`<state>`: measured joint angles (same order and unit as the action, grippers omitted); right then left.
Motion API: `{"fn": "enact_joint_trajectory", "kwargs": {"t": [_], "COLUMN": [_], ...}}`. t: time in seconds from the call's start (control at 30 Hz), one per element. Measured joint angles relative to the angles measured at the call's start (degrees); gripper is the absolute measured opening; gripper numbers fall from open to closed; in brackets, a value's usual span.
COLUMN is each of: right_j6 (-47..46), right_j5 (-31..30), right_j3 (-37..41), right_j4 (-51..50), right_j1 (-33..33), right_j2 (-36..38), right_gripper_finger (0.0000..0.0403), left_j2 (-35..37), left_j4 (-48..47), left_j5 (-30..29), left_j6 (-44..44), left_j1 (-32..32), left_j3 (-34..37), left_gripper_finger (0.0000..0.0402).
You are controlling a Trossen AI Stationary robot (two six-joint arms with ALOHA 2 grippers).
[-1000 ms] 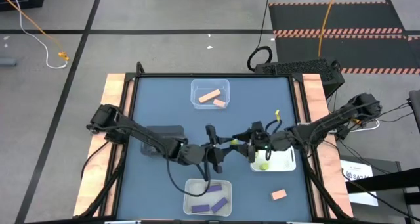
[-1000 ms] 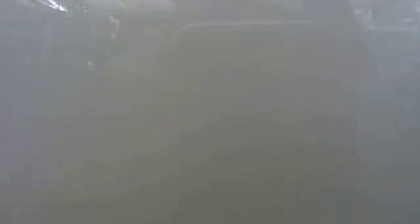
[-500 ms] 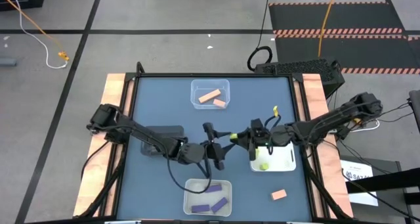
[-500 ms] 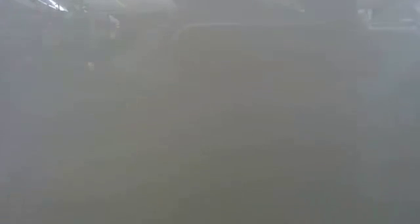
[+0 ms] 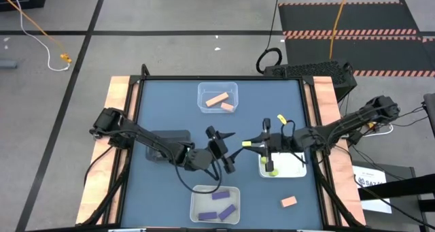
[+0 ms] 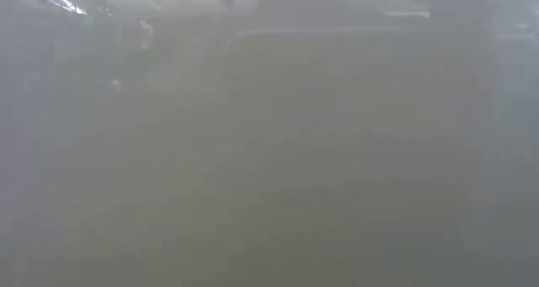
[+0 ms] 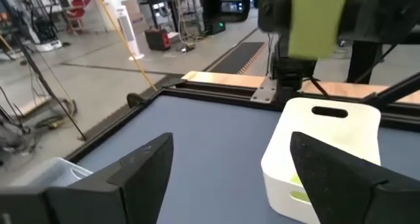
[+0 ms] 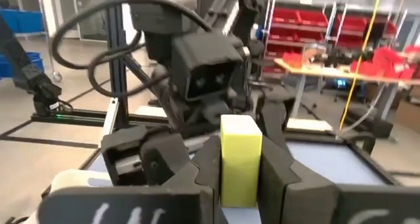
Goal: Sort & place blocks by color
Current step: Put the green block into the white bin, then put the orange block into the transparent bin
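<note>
On the table (image 5: pixel 156 109), the white tray (image 5: pixel 292 165) sits near the right edge. The left gripper (image 5: pixel 221 147), released, hangs mid-table. The right gripper (image 5: pixel 253 143) grasps a yellow-green block (image 8: pixel 240 158) beside the tray's left rim, seemingly raised above the surface.

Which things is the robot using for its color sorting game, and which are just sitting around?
For the job:
- yellow-green block held by the right gripper
- orange blocks in the clear tray
- purple blocks
- loose orange block
- white bin
- left gripper, open

Just lying about:
- black case
- floor cables
</note>
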<state>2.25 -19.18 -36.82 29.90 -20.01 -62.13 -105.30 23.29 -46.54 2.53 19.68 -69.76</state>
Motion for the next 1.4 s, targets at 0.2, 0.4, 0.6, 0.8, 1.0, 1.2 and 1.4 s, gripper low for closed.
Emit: {"fn": "enact_joint_trajectory", "kwargs": {"t": [0.2,0.4,0.6,0.8,1.0,1.2,1.4], "right_j6": [-2.9,-26.7,-50.2,-63.1,-71.9,-73.4,-73.3], "right_j5": [0.0,1.5,1.5,1.6,1.6,3.3,9.3], "right_j3": [0.0,-0.1,0.0,0.0,0.0,0.0,0.0], "right_j4": [-0.2,-18.4,-42.2,-52.2,-60.6,-62.7,-60.9], "right_j1": [-0.7,-2.9,-8.6,-13.6,-15.6,-15.7,-15.7], "right_j2": [0.2,1.0,1.6,3.0,4.8,5.2,5.2], "right_gripper_finger": [0.0040,0.0040,0.0040,0.0040,0.0040,0.0118,0.0228], "left_j2": [0.0,0.0,0.0,0.0,0.0,0.0,0.0], "left_j4": [-2.0,-7.1,-11.6,-12.4,-13.4,-18.3,-21.3], "left_j5": [0.0,0.1,0.1,0.1,0.1,0.2,0.2], "left_j6": [4.0,9.0,12.3,13.0,13.8,19.2,22.3], "left_j1": [0.0,0.1,0.3,0.3,0.3,0.4,0.4], "left_j3": [0.0,0.0,0.0,0.0,0.0,0.0,0.0], "left_gripper_finger": [0.0281,0.0263,0.0251,0.0250,0.0252,0.0253,0.0253]}}
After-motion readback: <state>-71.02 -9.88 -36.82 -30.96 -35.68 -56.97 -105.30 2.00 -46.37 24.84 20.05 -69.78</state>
